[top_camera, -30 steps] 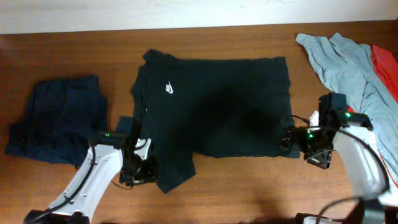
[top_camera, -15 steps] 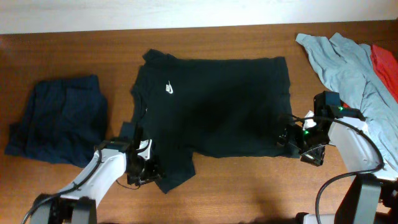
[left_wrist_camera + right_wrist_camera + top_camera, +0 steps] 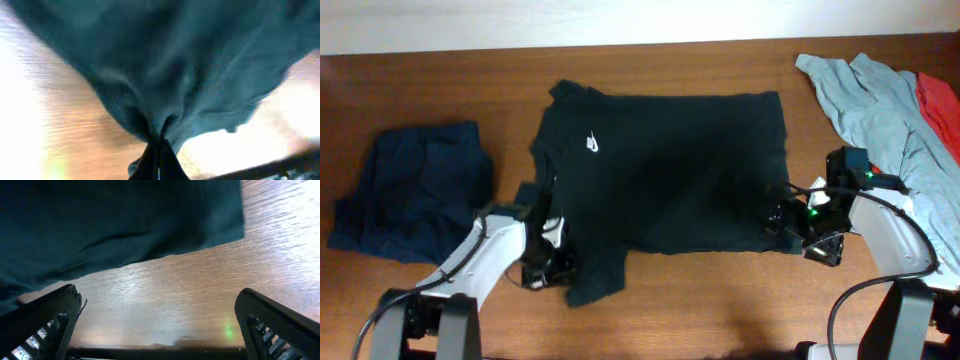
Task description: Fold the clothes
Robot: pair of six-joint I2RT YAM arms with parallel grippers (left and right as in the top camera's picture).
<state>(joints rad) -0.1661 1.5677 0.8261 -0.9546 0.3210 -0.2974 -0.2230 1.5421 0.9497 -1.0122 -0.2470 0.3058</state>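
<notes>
Sprawling black T-shirt [image 3: 670, 170], sleeve seemingly bunched

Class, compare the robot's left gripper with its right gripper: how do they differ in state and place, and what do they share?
The left gripper is shut, pinching cloth of the black T-shirt; the right gripper has its jaws wide open, holding nothing. The left gripper is at the shirt's lower sleeve; the right gripper is by the hem corner, over the table. Both sit along the shirt's near edge.

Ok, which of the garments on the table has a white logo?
The black T-shirt spread flat in the middle: small white swoosh on its chest. The navy garment at left and grey-blue shirt at right show none.
</notes>
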